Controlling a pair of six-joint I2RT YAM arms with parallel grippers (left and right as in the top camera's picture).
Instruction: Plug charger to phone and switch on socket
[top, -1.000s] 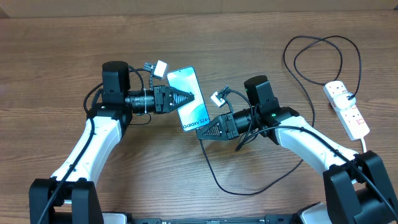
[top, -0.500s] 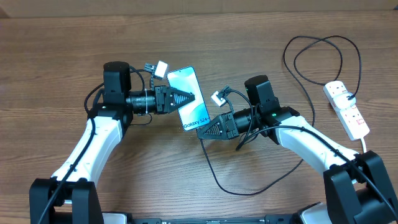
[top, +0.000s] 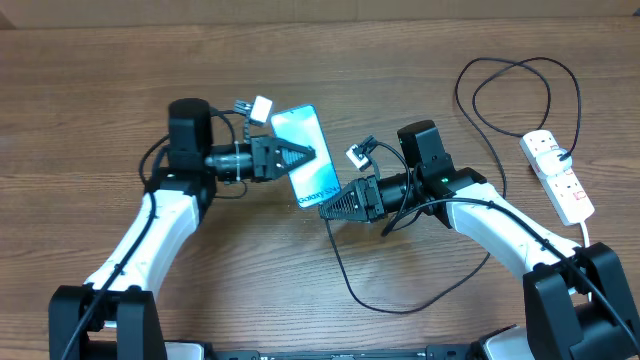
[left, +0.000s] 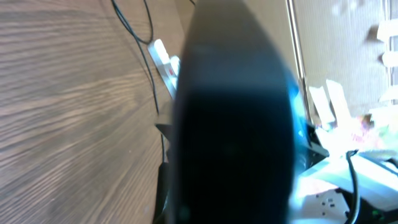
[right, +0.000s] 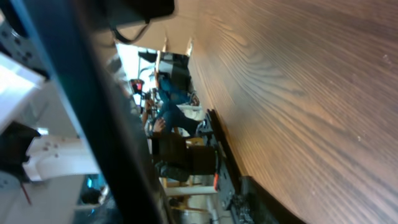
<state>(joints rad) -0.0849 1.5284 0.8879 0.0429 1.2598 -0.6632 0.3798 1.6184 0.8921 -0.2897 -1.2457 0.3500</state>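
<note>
The left gripper (top: 303, 155) is clamped on the left edge of the phone (top: 315, 172), which is near the table (top: 80, 100) centre. The right gripper (top: 328, 209) is at the phone's bottom end; I cannot tell if it is apart. The charger (top: 345, 285) loops toward the socket (top: 558, 176) at far right.

Overhead layout, table (top: 90, 60) centre taken as dial centre.
Phone (top: 315, 180) just off centre toward 11 o'clock. Left gripper (top: 312, 153) reaches over it from its 9 o'clock side; right gripper (top: 324, 211) just beside its 5 o'clock corner. Socket (top: 557, 177) at 3 o'clock near the edge. Charger (top: 383, 311) loops at 1–2 o'clock and trails round to 6.
</note>
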